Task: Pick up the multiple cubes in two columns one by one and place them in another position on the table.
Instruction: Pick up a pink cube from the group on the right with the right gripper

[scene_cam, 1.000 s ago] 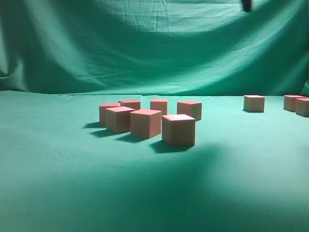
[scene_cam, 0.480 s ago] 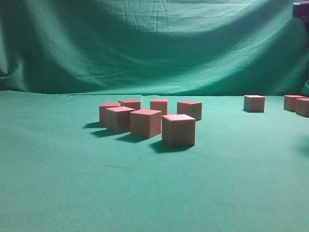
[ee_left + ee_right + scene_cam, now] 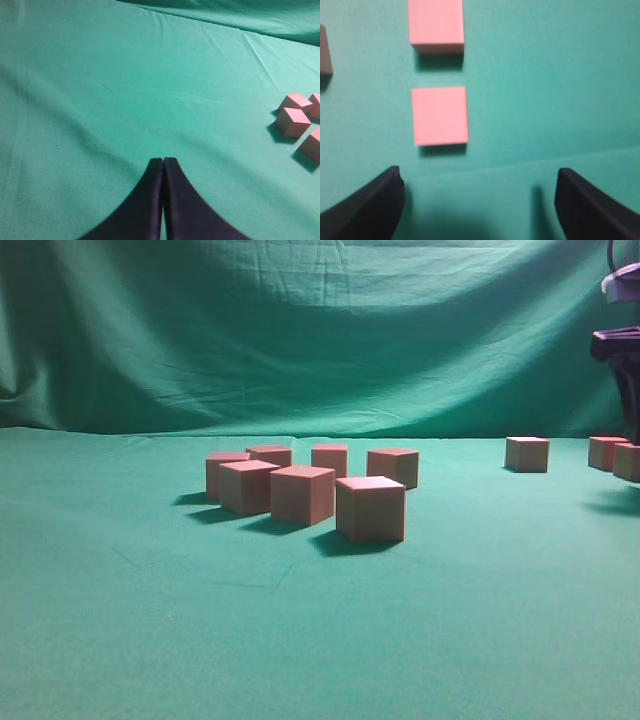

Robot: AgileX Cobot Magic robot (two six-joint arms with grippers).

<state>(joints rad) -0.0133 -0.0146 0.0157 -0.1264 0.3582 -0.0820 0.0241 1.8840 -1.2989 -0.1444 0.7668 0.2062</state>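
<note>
Green cloth covers the table (image 3: 130,640) and also hangs as a wrinkled backdrop (image 3: 300,330) behind it. Seven cubes (image 3: 370,508) stand in the middle in two close columns, and three more sit well apart at the right side: one alone (image 3: 526,453) and two (image 3: 610,452) near the frame edge. By this, the task seems around one third done, with seven blocks left to carry. The right gripper (image 3: 477,200) hangs above the table with its jaws spread wide and nothing between them; two pink blocks (image 3: 440,115) lie just ahead of it, untouched. The left gripper (image 3: 163,165) has its fingers pressed together, empty, over bare cloth, with some cubes far to its right. No brand, label or writing can be read anywhere.
</note>
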